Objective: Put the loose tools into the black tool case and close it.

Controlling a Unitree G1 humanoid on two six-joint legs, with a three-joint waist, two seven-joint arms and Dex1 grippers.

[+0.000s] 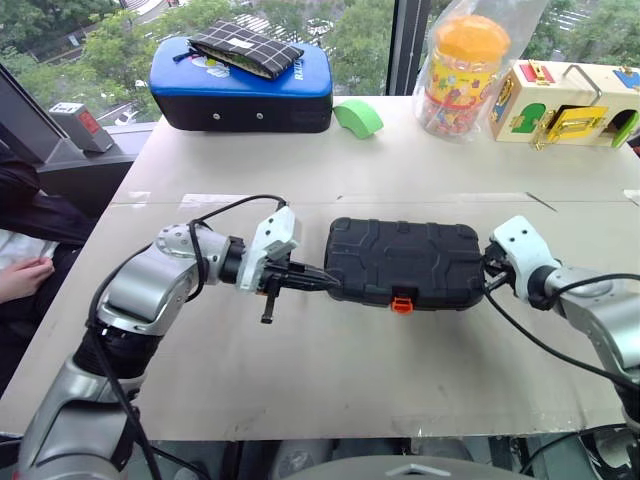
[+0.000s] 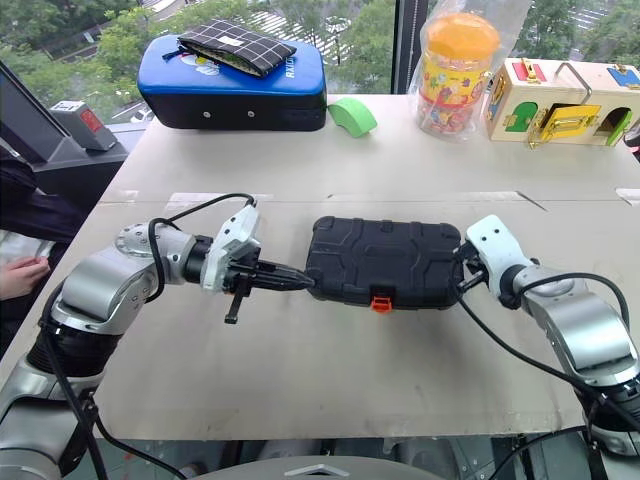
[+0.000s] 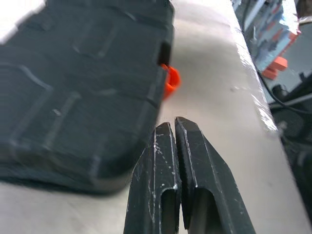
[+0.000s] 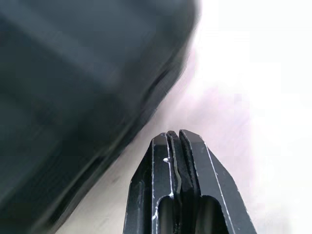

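Note:
The black tool case point(image 1: 400, 262) lies shut in the middle of the table, with its orange latch point(image 1: 402, 303) on the near edge. My left gripper point(image 1: 325, 281) is shut, and its tips sit at the case's left end. In the left wrist view the shut fingers point(image 3: 165, 146) lie beside the case point(image 3: 78, 83) and the latch point(image 3: 170, 80). My right gripper point(image 1: 490, 270) is shut at the case's right end, and the right wrist view has its fingers point(image 4: 190, 151) beside the case point(image 4: 73, 87). Neither gripper holds anything. The loose tools are out of view.
At the table's far side stand a blue-topped padded case point(image 1: 240, 85) with a checked pouch point(image 1: 245, 47) on it, a green object point(image 1: 358, 117), a jar with an orange lid point(image 1: 462, 75) and a wooden latch box point(image 1: 565, 103). A person's hand point(image 1: 20, 278) rests at the left.

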